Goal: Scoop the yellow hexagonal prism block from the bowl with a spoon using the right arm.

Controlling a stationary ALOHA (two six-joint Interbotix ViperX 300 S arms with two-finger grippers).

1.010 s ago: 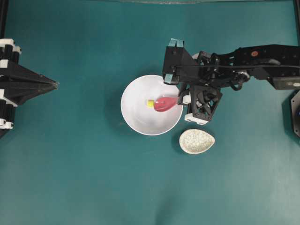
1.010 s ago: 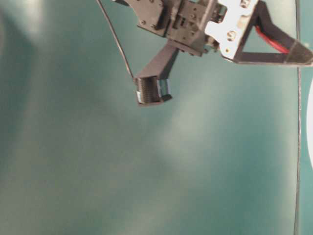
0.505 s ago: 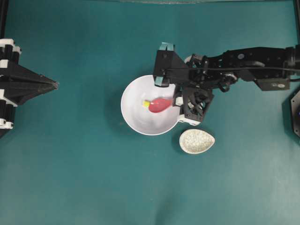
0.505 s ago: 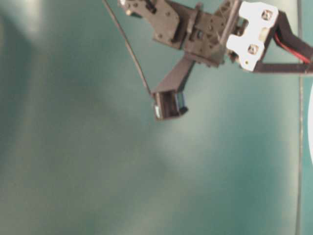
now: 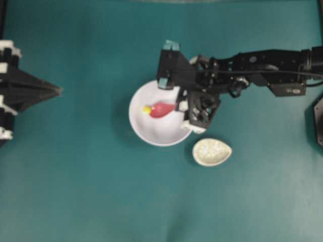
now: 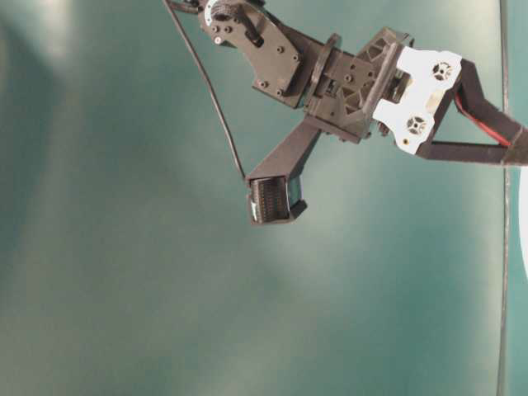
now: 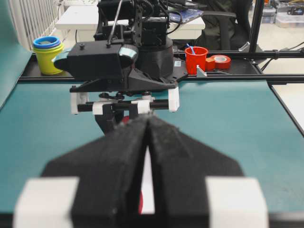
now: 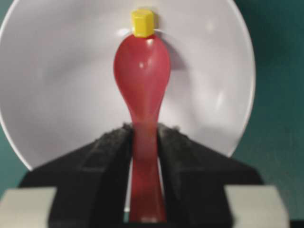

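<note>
one idle left gripper [image 7: 148, 156], jaws pressed together, waits far left of the white bowl [image 5: 144, 131]. inside the bowl, the yellow hexagonal block [image 8: 142, 22] touches the red spoon [image 8: 141, 71] tip; the right gripper [image 8: 142, 142] clamps the handle, likely to push under it.
</note>
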